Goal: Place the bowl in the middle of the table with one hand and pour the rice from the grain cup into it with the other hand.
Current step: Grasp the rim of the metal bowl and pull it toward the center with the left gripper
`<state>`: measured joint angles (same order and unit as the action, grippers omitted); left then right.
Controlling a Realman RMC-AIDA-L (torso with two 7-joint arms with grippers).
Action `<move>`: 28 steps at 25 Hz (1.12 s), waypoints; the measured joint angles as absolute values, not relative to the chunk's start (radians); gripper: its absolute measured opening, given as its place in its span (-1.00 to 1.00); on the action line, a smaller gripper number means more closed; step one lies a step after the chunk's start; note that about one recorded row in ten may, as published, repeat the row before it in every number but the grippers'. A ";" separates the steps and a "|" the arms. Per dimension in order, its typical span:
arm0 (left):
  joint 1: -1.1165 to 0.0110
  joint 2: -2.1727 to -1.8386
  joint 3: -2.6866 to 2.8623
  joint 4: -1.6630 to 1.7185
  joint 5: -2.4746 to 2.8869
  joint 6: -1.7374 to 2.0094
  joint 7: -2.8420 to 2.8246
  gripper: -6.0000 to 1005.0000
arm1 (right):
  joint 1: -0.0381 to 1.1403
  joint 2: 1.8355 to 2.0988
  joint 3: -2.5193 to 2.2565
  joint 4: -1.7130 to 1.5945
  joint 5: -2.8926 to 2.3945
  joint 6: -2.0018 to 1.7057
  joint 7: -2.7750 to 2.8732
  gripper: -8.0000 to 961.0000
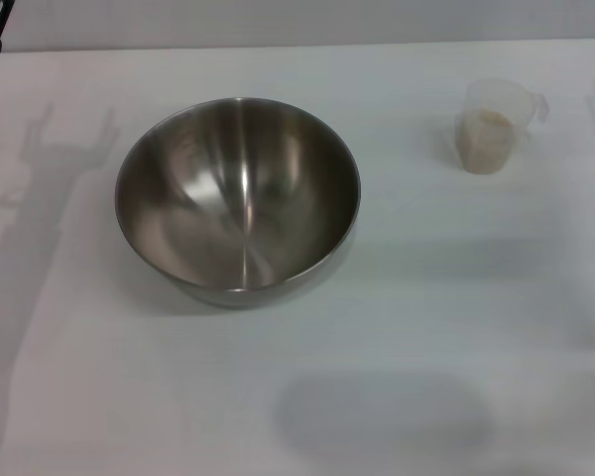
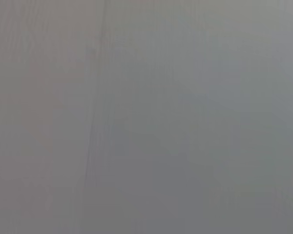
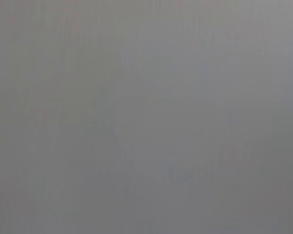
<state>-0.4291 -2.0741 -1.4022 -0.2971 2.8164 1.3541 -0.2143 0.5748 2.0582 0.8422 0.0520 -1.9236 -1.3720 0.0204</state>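
White tabletop fills our head view, and the table carries just two things. We see the bowl sitting upright left of centre, its mouth open to the ceiling and nothing in it, so we judge it has yet to be brought to the middle. Well apart from it, near the far right corner, the grain cup stands upright with its long axis vertical, the handle turned toward the right edge; the rice fills its lower part. Both wrist views give only blank grey; the left gripper's jaws stand open, but the right gripper shows nowhere, so we cannot tell how its jaws stand. A dark sliver of something sits at the far left corner.
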 joint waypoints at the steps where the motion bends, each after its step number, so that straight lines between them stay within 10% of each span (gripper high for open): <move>1: -0.430 -2.074 -1.403 -0.297 2.816 1.352 -0.215 0.68 | 0.576 2.058 0.842 0.052 -1.924 -1.371 0.020 0.54; 28: -0.412 -2.069 -1.509 -0.480 2.814 1.183 -0.225 0.68 | 0.573 2.060 0.842 0.054 -1.924 -1.373 0.020 0.54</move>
<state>-0.4124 -2.0689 -1.5092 -0.4797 2.8145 1.1829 -0.2246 0.5730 2.0603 0.8422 0.0537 -1.9236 -1.3735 0.0202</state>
